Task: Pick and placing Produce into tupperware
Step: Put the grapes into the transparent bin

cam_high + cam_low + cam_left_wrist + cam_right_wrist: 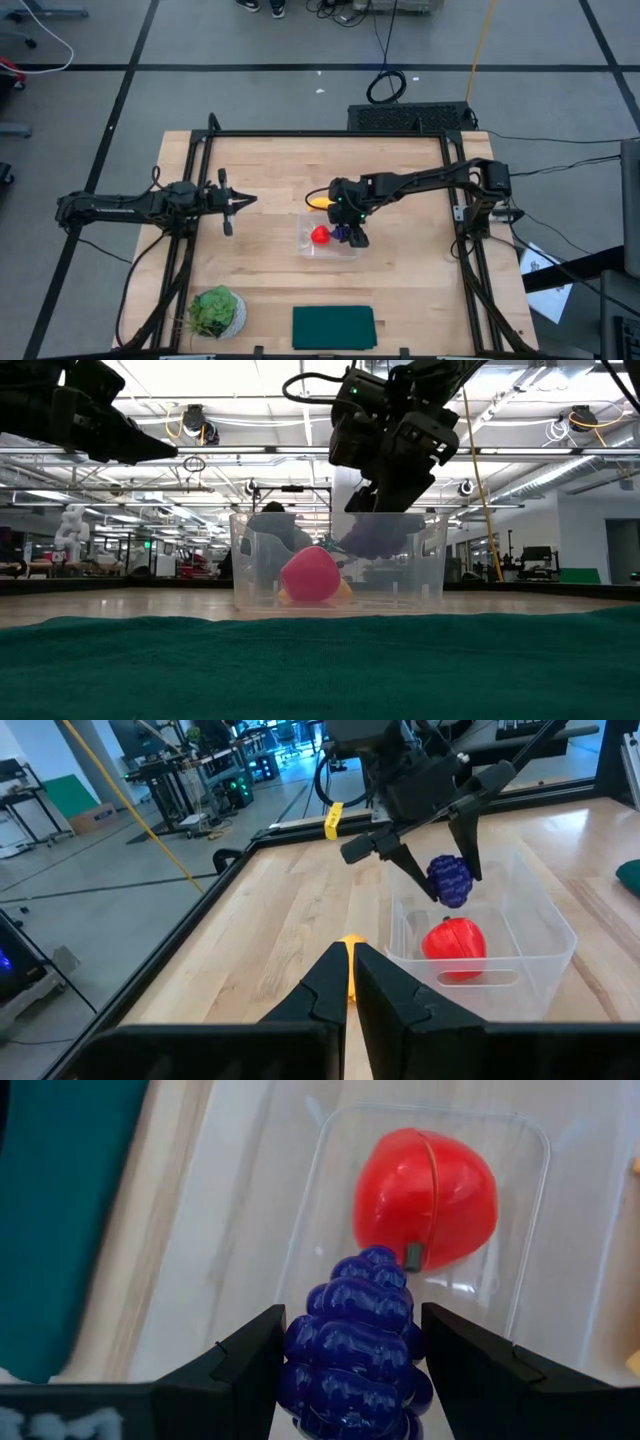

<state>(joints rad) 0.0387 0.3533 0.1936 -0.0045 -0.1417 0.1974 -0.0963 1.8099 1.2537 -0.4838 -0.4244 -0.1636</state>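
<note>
The clear tupperware (345, 250) stands mid-table with the red round fruit (320, 236) lying on its floor. The yellow banana (318, 202) lies on the table just outside the tupperware's far left corner. My right gripper (352, 234) reaches over the tupperware, shut on the purple grape cluster (355, 1345). In the low view the cluster (375, 540) hangs just below the tupperware's rim (335, 516), beside the red fruit (310, 575). My left gripper (246, 202) waits shut and empty at the table's left, above the wood. My right gripper pinches the grape cluster by its two opposite sides (300, 1350) between the two fingers (250, 1365). The fingers slant down from the table's right and far side. The cluster is lifted clear, its tip (375, 1260) pointing down toward the tupperware's floor near the red fruit (425, 1200).
A leafy green plant (215, 312) stands near the front left edge. A dark green flat rectangle (333, 327) lies at the front middle. A black frame (330, 134) runs around the table top. Bare wood lies between the left gripper and the tupperware.
</note>
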